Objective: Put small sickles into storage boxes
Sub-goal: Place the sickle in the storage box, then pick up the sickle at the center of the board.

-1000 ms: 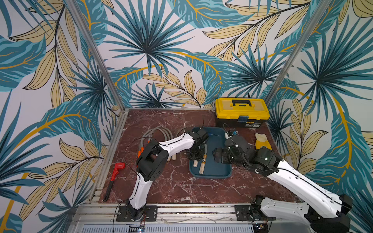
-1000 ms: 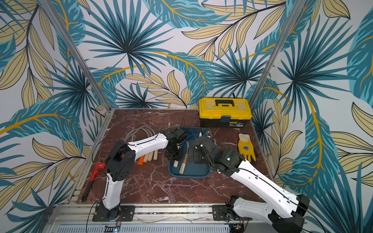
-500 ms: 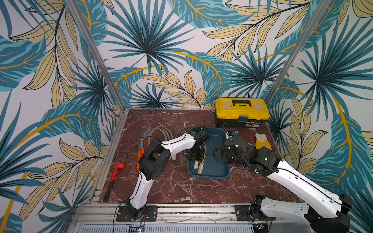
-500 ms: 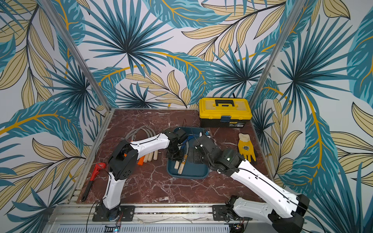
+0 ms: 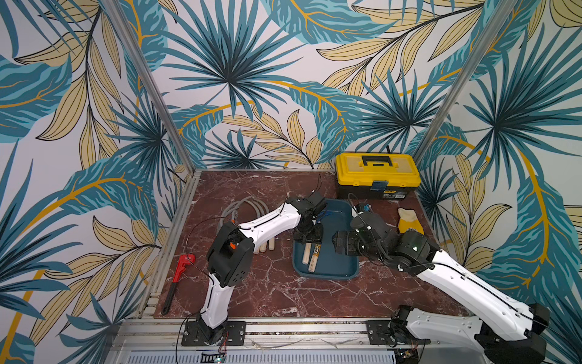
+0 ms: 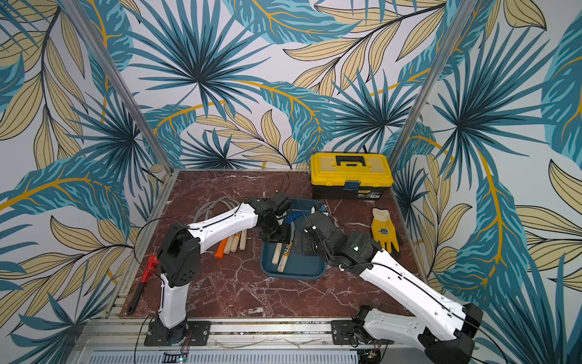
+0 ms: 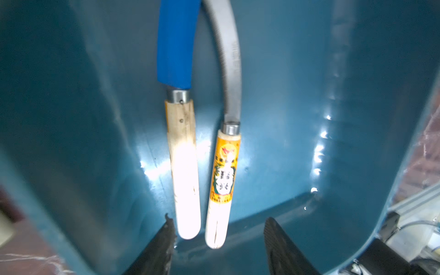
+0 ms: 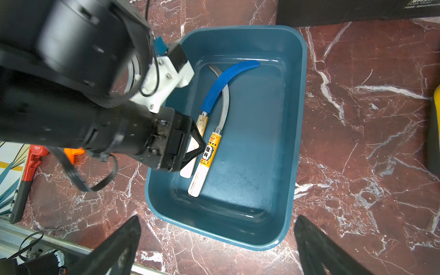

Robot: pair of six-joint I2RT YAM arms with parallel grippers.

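Two sickles (image 7: 222, 171) in teal tray (image 8: 257, 142); left end effector (image 7: 219, 217), right end effector (image 8: 217, 217) both agape, empty.

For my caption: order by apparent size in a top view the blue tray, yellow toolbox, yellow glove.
The blue tray and the yellow toolbox look alike; the tray is partly covered, so unranked.
The yellow glove is clearly smallest.

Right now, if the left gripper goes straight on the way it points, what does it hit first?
Most likely the labelled handle of the grey-bladed sickle in the blue tray; the open left gripper points at it, though depth is unclear.
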